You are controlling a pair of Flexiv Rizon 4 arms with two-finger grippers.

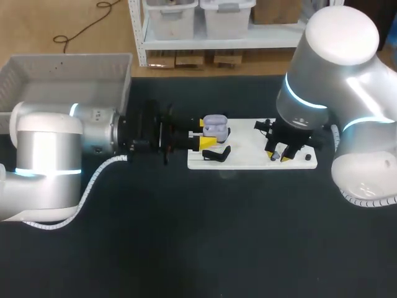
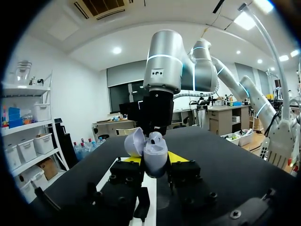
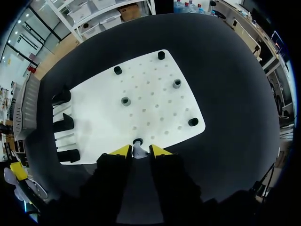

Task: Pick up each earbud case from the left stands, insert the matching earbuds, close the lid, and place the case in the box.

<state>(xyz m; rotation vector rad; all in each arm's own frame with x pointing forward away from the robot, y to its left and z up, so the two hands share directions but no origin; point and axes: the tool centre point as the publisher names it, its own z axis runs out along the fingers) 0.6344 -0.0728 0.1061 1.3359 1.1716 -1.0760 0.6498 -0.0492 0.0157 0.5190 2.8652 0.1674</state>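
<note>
Currently the left tool (image 1: 205,133) (image 2: 155,159) is clenched on the lavender earbud case (image 1: 215,126) (image 2: 155,157), one yellow tip on each side. The case is off the stands, held upright over the left end of the white board (image 1: 248,146) (image 3: 150,94), with its lid (image 2: 134,141) flipped open.

The right tool (image 1: 280,155) (image 3: 139,150) points down at the board's right end. Its tips flank a small white piece, probably an earbud (image 3: 139,151), sitting at a black peg near the board edge. They look pinched on it, though the wrist view is tight there.

Other small pegs (image 3: 125,100) stand on the board, apart from the right tool. Three black stands (image 3: 63,123) line the board's left edge; in the head view one of them (image 1: 216,154) is just below the held case.

The grey box (image 1: 62,77) sits at the far left of the dark surface (image 1: 198,248), well apart from both tools.
</note>
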